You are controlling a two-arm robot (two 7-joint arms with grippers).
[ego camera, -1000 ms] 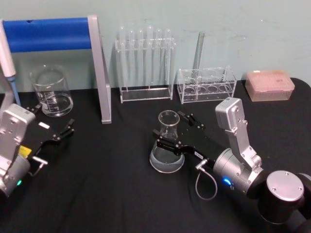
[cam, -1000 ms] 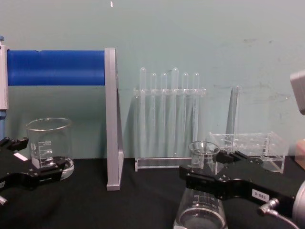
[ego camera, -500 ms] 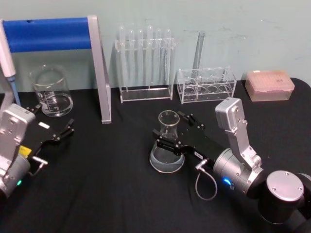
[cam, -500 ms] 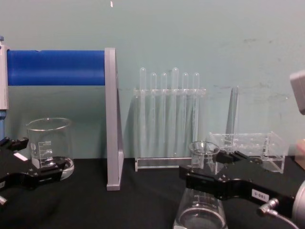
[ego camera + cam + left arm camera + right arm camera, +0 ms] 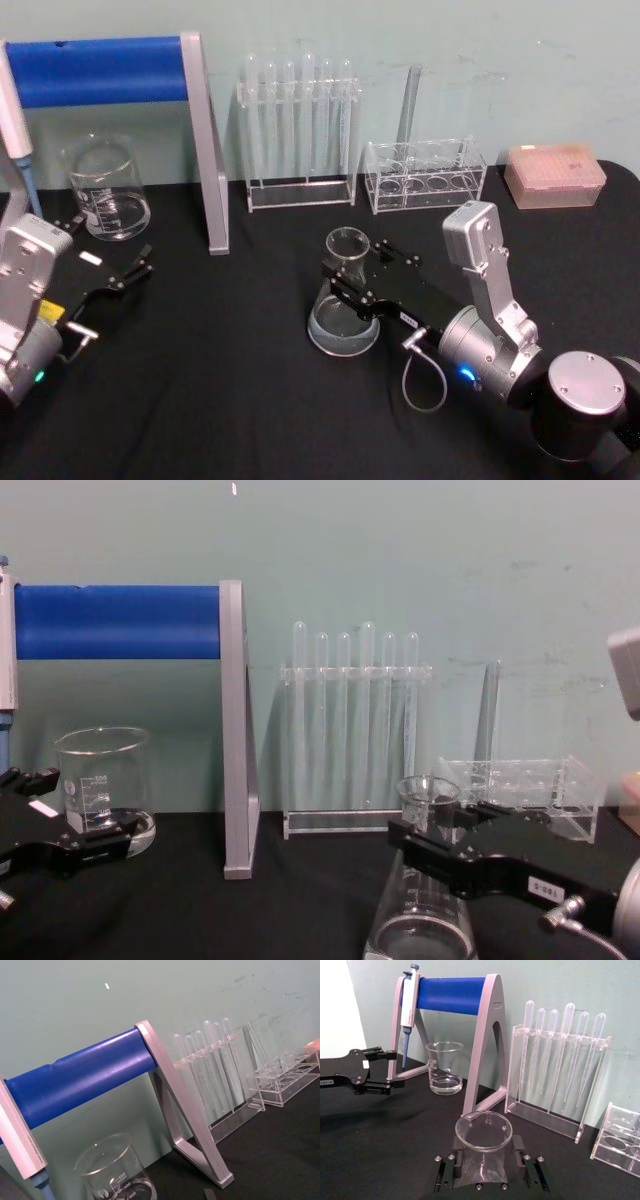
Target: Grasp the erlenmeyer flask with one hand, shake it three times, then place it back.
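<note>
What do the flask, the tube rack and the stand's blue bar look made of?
The flask: clear glossy glass, see-through, liquid at its base; the right gripper is closing on its neck. The tube rack: clear plastic, probably acrylic, with flat transparent panels. The blue bar: matte, maybe a foam or rubber sleeve. The left gripper is parked by the beaker.

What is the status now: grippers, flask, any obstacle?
Right gripper closing on erlenmeyer flask neck; base on the black table. Left gripper open, parked near the glass beaker. Nothing blocking above the flask.
</note>
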